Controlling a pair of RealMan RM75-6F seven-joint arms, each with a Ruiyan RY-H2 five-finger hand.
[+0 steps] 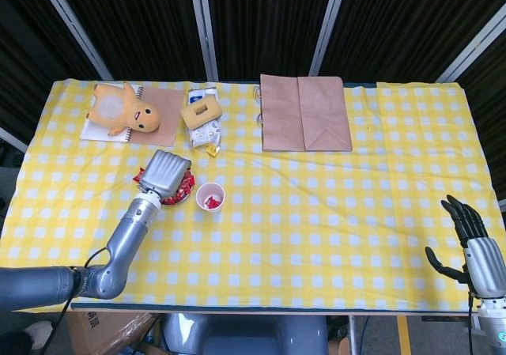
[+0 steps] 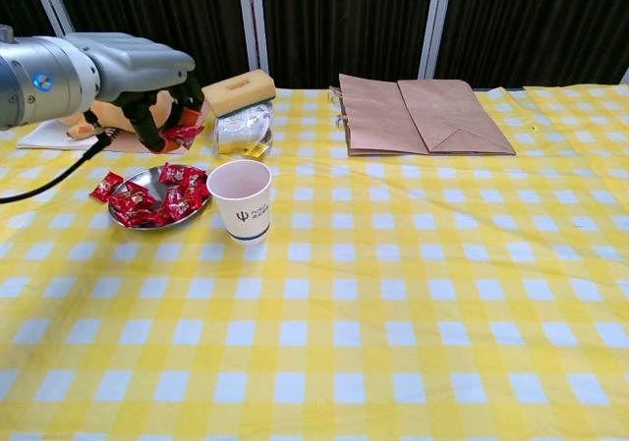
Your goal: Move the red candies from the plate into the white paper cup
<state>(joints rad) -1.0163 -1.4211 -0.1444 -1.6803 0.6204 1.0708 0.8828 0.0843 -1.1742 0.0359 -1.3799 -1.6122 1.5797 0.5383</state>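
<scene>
A metal plate (image 2: 145, 175) heaped with red candies (image 2: 162, 203) sits at the left of the table. One stray candy (image 2: 106, 186) lies on the cloth beside it. The white paper cup (image 2: 241, 197) stands just right of the plate, and the head view shows red candies (image 1: 211, 202) in it. My left hand (image 2: 147, 76) hovers over the plate's far side, fingers curled down and pinching a red candy (image 2: 184, 134). In the head view this hand (image 1: 166, 176) hides most of the plate. My right hand (image 1: 468, 240) hovers at the table's right edge, fingers apart and holding nothing.
Along the back edge are a yellow plush toy (image 1: 122, 108) on a notebook, a sponge (image 1: 202, 111) on a white packet, and a flat brown paper bag (image 1: 304, 123). Yellow checked cloth covers the table.
</scene>
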